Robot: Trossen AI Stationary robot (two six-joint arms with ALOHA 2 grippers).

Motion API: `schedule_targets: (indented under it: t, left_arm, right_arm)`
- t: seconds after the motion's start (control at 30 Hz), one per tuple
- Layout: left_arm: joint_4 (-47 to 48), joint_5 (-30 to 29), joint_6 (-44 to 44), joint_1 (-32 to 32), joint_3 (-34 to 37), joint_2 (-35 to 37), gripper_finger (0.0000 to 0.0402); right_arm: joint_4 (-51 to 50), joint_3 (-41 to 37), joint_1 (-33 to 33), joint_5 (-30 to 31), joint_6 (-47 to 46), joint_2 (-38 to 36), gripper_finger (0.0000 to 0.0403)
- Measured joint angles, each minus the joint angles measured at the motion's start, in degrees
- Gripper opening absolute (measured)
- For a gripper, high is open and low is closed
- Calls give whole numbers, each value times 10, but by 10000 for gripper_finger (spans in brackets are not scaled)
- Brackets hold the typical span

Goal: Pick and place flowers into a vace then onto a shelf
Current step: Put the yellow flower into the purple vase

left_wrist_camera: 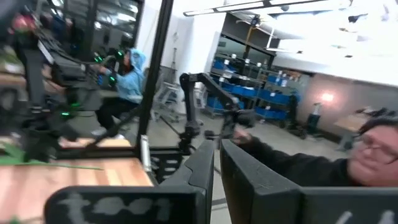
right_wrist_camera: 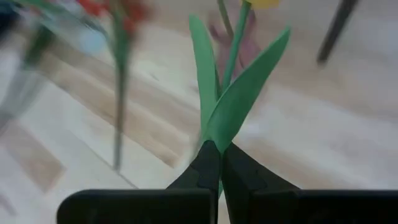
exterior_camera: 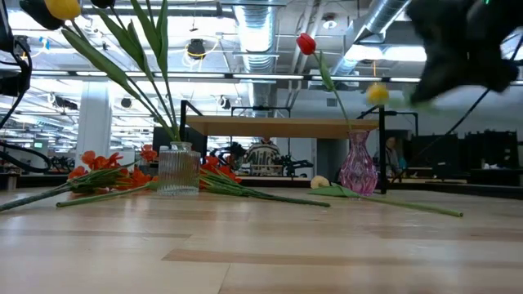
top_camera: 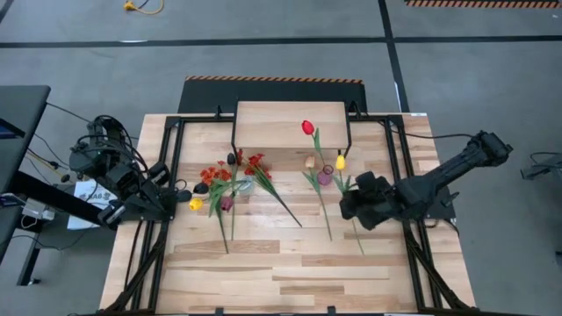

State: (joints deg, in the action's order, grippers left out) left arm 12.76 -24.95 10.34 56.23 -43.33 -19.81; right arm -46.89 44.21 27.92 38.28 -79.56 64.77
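Observation:
My right gripper (top_camera: 351,200) is shut on a yellow tulip (top_camera: 341,161), raised near a pink vase (exterior_camera: 357,167) that holds a red tulip (exterior_camera: 306,42). The vase stands on the table in front of the shelf (top_camera: 290,123). At the left, a clear ribbed vase (exterior_camera: 178,169) holds a yellow tulip (exterior_camera: 61,8) and dark ones on leaning stems. Sprays of red-orange blossoms (exterior_camera: 106,170) and a cream tulip (top_camera: 309,162) lie flat on the table. My left gripper (left_wrist_camera: 216,163) is shut on nothing at the table's left edge, beside the clear vase's flowers. My right gripper pinches the yellow tulip's green stem where its two long leaves spring out (right_wrist_camera: 214,134), between its two fingertips. The fingers slant downward from the table's right side. The flower head (exterior_camera: 377,92) is lifted clear, pointing away from the fingers toward the pink vase; the stem's lower end shows below my right arm.
Black frame posts (top_camera: 171,158) run along both sides of the table and around the shelf. The held yellow tulip's green stem (exterior_camera: 425,206) trails below my right arm. The near half of the wooden top (top_camera: 281,272) holds nothing. People show in the room behind.

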Motion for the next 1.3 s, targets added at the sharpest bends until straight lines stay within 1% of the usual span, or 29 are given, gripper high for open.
schedule_targets:
  t: [0.13,0.43,0.63,0.73,0.83,0.97,1.07,1.3]
  left_arm:
    - [-7,-18,-40,0,0,-1,16]
    - [-6,-98,-82,0,0,-1,16]
    - [24,-103,-102,0,0,-1,16]
    - [61,-102,-76,0,0,-1,16]
    - [105,-91,-13,0,0,0,16]
    - [141,-70,-6,0,0,1,16]
    - [149,-69,-17,0,0,1,16]
    - [154,-68,-36,0,0,1,16]
  right_arm:
    - [4,27,32,79,55,-40,0]
    - [8,58,83,241,182,-95,0]
    - [27,59,108,354,256,-105,0]
    - [25,59,119,401,263,-105,0]
    - [24,59,130,436,275,-105,0]
    - [23,59,137,479,287,-105,0]
    - [23,59,134,512,289,-102,0]
    - [24,59,89,517,287,-78,0]
